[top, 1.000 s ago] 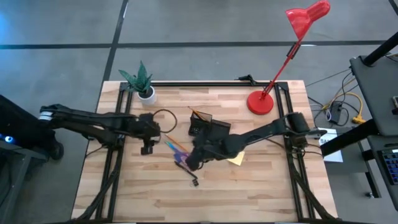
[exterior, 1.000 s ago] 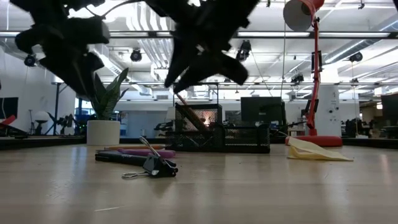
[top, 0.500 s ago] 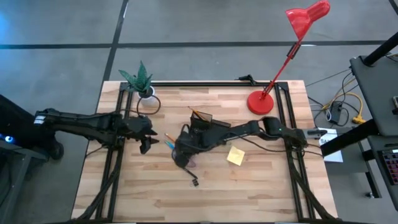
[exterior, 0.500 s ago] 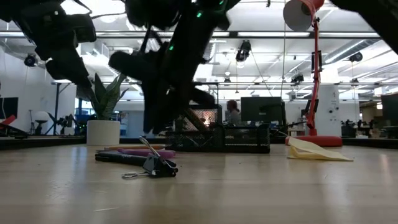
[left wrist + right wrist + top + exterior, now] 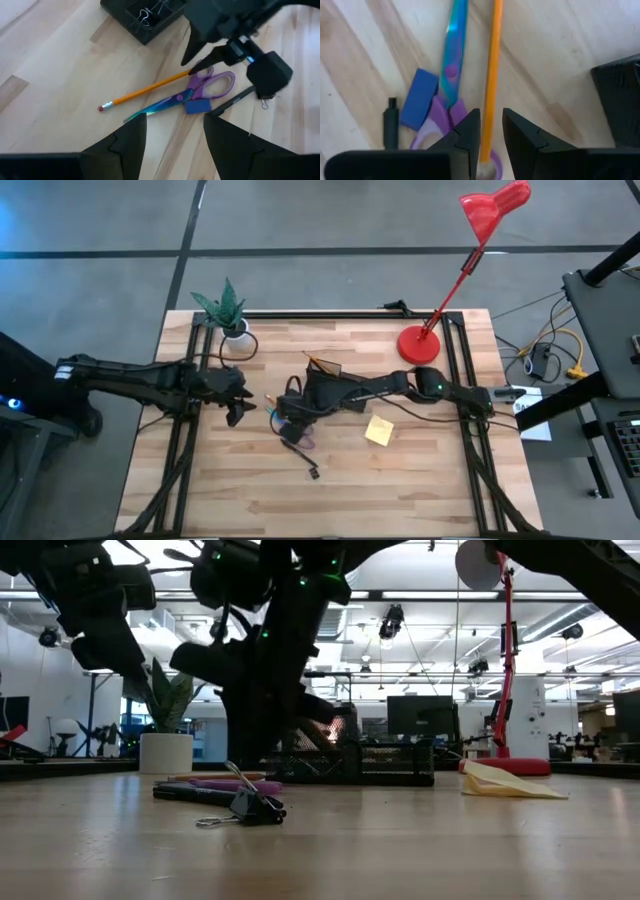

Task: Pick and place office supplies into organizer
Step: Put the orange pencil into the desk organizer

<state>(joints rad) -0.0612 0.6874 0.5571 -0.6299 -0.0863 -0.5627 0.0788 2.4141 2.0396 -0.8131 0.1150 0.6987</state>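
- The right gripper (image 5: 202,65) is low over the tabletop (image 5: 430,480), right at the end of the orange pencil (image 5: 491,80).
- Its fingers (image 5: 465,137) are a little apart, one on each side of the pencil, but not squeezing it yet.
- The pencil lies flat, with the scissors (image 5: 192,90) just beside it.
- A small blue block (image 5: 198,106) touches the scissors, and a dark pen (image 5: 232,100) lies next to it.
- A black clip (image 5: 245,807) sits nearer the front edge.
- The yellow pad (image 5: 378,430) lies apart, on the right.
- The black organizer (image 5: 142,15) is close behind the pencil, and it has clips inside.
- The left gripper (image 5: 235,408) waits near the pencil's other end, with its fingers (image 5: 127,145) half open and empty.
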